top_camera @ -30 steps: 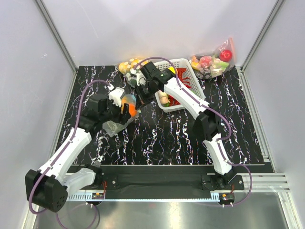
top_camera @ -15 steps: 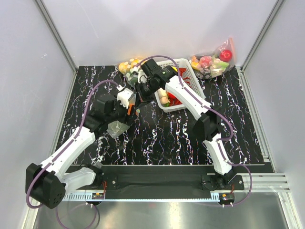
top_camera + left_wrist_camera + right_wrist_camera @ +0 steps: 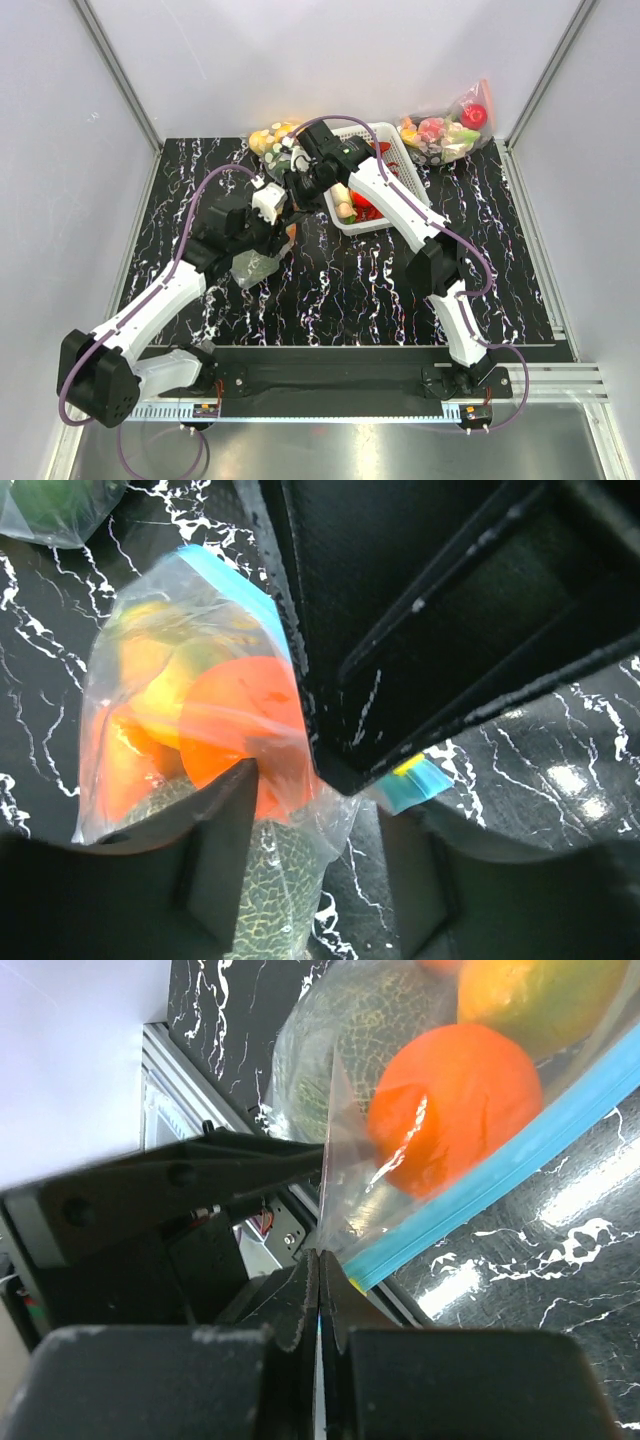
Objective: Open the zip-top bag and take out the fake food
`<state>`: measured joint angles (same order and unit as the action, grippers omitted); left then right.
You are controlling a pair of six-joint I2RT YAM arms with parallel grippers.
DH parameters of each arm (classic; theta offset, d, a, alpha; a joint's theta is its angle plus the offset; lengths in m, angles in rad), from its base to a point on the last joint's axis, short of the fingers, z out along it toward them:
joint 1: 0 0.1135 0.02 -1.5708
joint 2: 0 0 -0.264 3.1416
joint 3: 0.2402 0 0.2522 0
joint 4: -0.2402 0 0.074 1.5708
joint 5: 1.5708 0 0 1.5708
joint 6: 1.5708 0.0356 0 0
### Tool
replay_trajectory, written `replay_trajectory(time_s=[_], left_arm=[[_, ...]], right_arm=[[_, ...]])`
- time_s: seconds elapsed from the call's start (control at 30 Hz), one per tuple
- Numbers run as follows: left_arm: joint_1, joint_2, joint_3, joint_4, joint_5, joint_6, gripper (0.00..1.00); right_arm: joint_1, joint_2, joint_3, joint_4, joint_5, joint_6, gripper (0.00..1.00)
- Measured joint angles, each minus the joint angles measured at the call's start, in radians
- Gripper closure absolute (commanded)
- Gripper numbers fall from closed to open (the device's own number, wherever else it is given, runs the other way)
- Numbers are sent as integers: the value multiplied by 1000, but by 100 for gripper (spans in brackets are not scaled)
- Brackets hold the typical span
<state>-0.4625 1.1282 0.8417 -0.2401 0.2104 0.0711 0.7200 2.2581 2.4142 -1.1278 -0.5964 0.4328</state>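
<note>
The zip-top bag [image 3: 200, 710] hangs over the table's middle, its teal zip strip [image 3: 500, 1170] along the mouth. The fake food is inside: an orange fruit [image 3: 455, 1110], a dark green bumpy ball [image 3: 275, 890] and a yellow-green piece [image 3: 540, 990]. My right gripper [image 3: 319, 1270] is shut on the bag's clear edge just beside the zip strip. My left gripper [image 3: 315, 880] straddles the bag's lower part with its jaws apart: one finger touches the plastic and the other stands clear of it. From above, both grippers meet at the bag [image 3: 262, 262].
A white basket [image 3: 400, 175] with red and white pieces stands behind the right arm. A bag of yellow-and-white items [image 3: 270, 138] lies at the back centre. Another bag with a red apple [image 3: 445, 130] sits at the back right.
My left gripper has shifted right toward the right gripper and its jaws have narrowed around the bag. The right gripper has kept its pinch on the bag's edge.
</note>
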Motion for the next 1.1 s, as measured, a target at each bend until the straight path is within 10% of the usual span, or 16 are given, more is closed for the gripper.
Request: replay_trajectory(time_s=[0.33,0.53,0.8,1.1], left_arm=[[-7,16,0,13,14,3,100],[-7,16,0,10,18,5,100],[-7,10,5,-32,40,2,100],[4,23,151,-217,143,-21,100]], right_arm=[[-4,-24,-29,29,5,33,100],[-26,-66,-38,42,0,54,96],[-105,-132,-115,76,9,36,49],[-134,-349,-375,108,86,-173,38]])
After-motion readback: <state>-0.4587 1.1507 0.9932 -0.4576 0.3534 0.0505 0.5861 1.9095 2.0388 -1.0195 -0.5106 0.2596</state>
